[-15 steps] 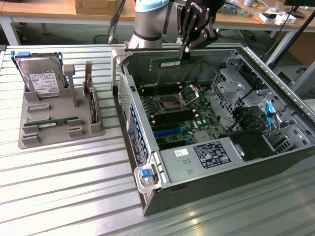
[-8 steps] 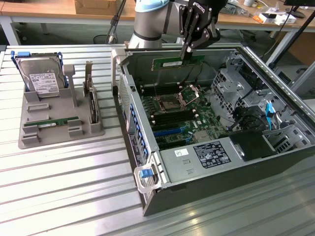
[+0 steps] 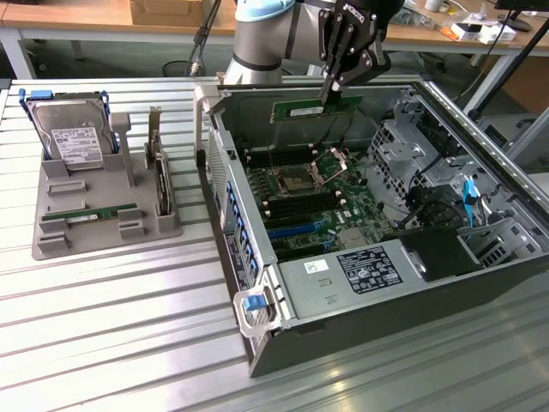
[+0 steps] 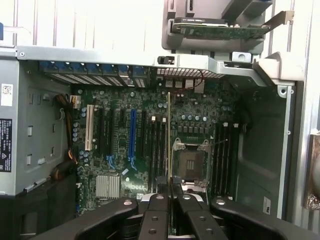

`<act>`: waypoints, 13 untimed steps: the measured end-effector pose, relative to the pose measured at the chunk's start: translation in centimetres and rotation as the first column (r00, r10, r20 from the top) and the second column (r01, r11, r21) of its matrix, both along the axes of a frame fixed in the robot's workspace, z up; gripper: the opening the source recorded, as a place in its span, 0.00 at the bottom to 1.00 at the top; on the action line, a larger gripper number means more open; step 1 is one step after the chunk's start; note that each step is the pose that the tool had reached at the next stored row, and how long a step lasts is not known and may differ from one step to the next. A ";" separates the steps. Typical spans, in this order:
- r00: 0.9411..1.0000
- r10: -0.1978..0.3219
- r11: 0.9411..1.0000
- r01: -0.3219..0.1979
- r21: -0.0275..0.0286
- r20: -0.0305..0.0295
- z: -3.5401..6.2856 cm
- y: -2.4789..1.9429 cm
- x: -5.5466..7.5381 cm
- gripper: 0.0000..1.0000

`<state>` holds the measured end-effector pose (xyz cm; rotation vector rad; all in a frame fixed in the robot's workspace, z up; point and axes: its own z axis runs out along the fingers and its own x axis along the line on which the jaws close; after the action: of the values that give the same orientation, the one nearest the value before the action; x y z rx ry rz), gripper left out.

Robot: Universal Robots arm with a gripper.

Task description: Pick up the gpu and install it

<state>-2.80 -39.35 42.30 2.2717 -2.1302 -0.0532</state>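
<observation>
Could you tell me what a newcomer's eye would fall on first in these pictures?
The open computer case dominates the ribbed metal table, with its green motherboard laid bare. Above the board, the tool grips the gpu, a thin green stick, near the case's far wall. At the exterior view's left, a grey holder carries a silver hard drive standing on edge.

A ribbed metal table (image 3: pixel 103 326) stands before wooden desks (image 3: pixel 77 19) bearing clutter.

Ribbed metal table (image 3: pixel 103 343) (dull sheen), matt grey holder (image 3: pixel 94 239), probably plastic, green circuit-board gpu (image 3: pixel 313 110)
</observation>
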 end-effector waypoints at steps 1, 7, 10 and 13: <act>1.000 0.000 1.000 0.000 0.000 0.000 0.00 0.00 0.1 0.13; 1.000 0.000 1.000 0.000 0.000 0.000 0.00 0.00 0.7 0.13; 1.000 0.000 1.000 0.000 0.000 0.000 0.00 0.00 0.9 0.13; 1.000 0.000 1.000 0.000 0.000 0.000 0.00 0.00 1.2 0.13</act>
<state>-1.56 -39.35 42.30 2.2717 -2.1302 -0.0532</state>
